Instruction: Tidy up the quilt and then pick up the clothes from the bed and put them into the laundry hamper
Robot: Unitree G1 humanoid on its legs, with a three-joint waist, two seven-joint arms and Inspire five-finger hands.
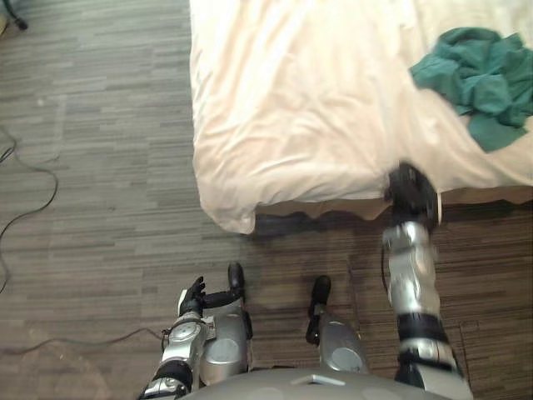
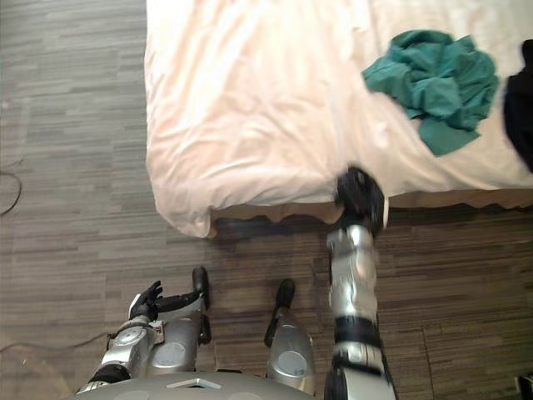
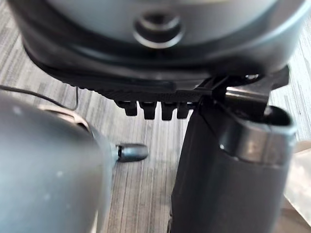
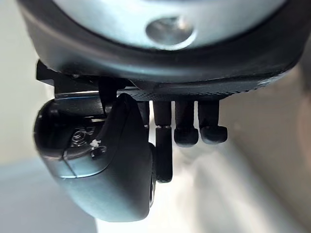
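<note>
1. Left eye view: the quilt (image 1: 291, 108) covers the bed from 12 round to 3 o'clock. It's rumpled, with one corner drooping toward the floor (image 1: 100, 167) near centre. The green clothes (image 1: 479, 79) sit heaped on it at 2 o'clock. My right hand (image 1: 412, 190) is at the bed's near edge, about 3 o'clock, well apart from the clothes. I judge it's placed there to take the quilt's hem first, since tidying comes before collecting. My left hand (image 1: 193, 293) hangs low at 7 o'clock, out of the way.
2. Right eye view: same layout, but this eye adds a dark item (image 2: 520, 104) on the bed at the far 3 o'clock edge. I can't tell whether it's clothing.
3. Left wrist view: up close, the fingers (image 3: 149, 110) are straight and empty, with floor beyond.
4. Right wrist view: these fingers (image 4: 186, 126) hang loose, thumb apart, gripping nothing. The pale quilt lies just past them. I can't tell if they're touching it.
</note>
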